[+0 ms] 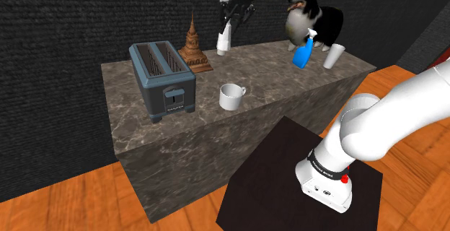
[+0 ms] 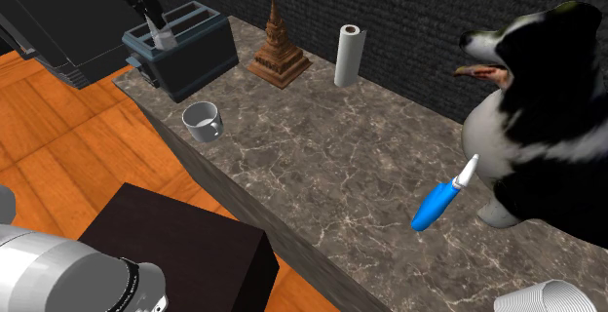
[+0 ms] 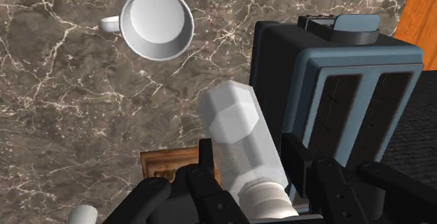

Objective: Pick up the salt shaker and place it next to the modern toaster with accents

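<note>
Gripper [image 3: 248, 165] is clamped on the salt shaker [image 3: 241, 135], gripping it near the white cap end so the body hangs free below the fingers. The shaker is in the air beside the toaster [image 3: 343, 82], on the side where the mug [image 3: 155, 23] stands, above the counter [image 1: 288, 85]. It is likely held high to clear the toaster before lowering. Long axis is near vertical with a slight tilt. The faceted base points down at the counter and the cap points up into the gripper.

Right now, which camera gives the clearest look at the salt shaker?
The wrist view: the salt shaker shows large, clasped in the pincer. In the shoulder and second exterior views it is a small pale shape under the pincer.
</note>
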Tool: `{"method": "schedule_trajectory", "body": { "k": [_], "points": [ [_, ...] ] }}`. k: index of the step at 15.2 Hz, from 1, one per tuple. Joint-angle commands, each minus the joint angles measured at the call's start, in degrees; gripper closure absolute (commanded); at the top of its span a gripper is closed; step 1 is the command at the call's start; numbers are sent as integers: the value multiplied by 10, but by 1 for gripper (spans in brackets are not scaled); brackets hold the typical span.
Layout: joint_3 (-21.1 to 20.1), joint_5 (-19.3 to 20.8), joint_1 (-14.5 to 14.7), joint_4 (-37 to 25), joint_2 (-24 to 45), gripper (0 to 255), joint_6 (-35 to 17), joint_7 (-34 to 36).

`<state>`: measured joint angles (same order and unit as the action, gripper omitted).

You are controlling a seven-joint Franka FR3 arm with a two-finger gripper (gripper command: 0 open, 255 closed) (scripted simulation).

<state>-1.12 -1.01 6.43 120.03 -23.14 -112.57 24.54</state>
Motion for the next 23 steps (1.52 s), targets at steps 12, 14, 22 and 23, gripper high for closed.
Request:
{"method": "schedule_trajectory", "body": {
  "k": [12, 14, 22, 23],
  "points": [
    [-60, 0, 22, 48, 17, 255, -65, 81],
    [-60, 0, 23, 63, 18, 255, -81, 81],
    [-62, 0, 23, 117, 26, 255, -144, 83],
    [-63, 0, 23, 124, 27, 255, -152, 83]
  ]
}}
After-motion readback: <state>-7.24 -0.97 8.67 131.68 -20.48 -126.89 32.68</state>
